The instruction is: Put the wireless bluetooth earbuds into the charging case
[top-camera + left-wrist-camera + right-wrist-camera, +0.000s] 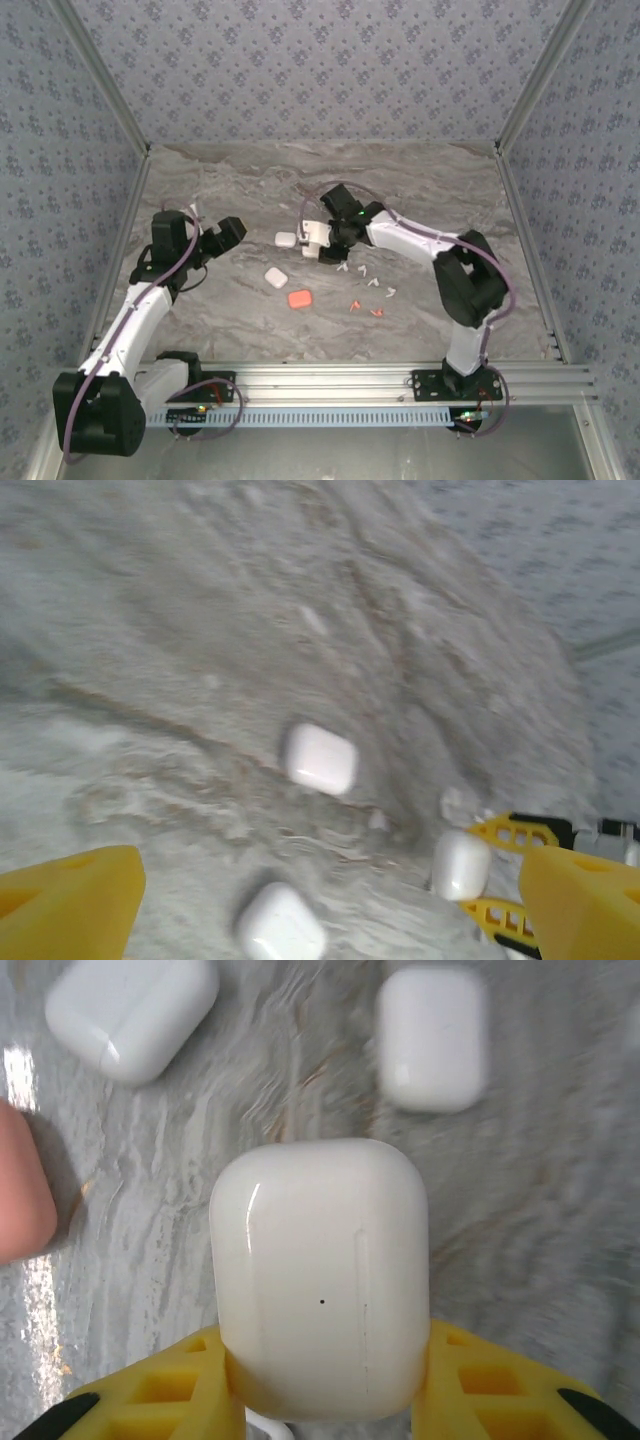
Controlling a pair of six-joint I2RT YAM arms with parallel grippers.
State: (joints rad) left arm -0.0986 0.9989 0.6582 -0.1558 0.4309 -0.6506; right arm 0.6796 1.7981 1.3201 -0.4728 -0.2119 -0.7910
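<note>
In right end effector [325,1385], white case [320,1270].

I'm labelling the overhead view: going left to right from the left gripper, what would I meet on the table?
Left gripper → nearer white case → red case → white earbuds. Left out, overlapping these: farther white case, gripped white case, red earbuds.

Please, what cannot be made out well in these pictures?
Earbuds, top view: too small to see their stems.
Red case, right wrist view: cut off by the left edge.
Fingers of the right gripper, right wrist view: partly behind the white case.
Loose cases, left wrist view: blurred.
</note>
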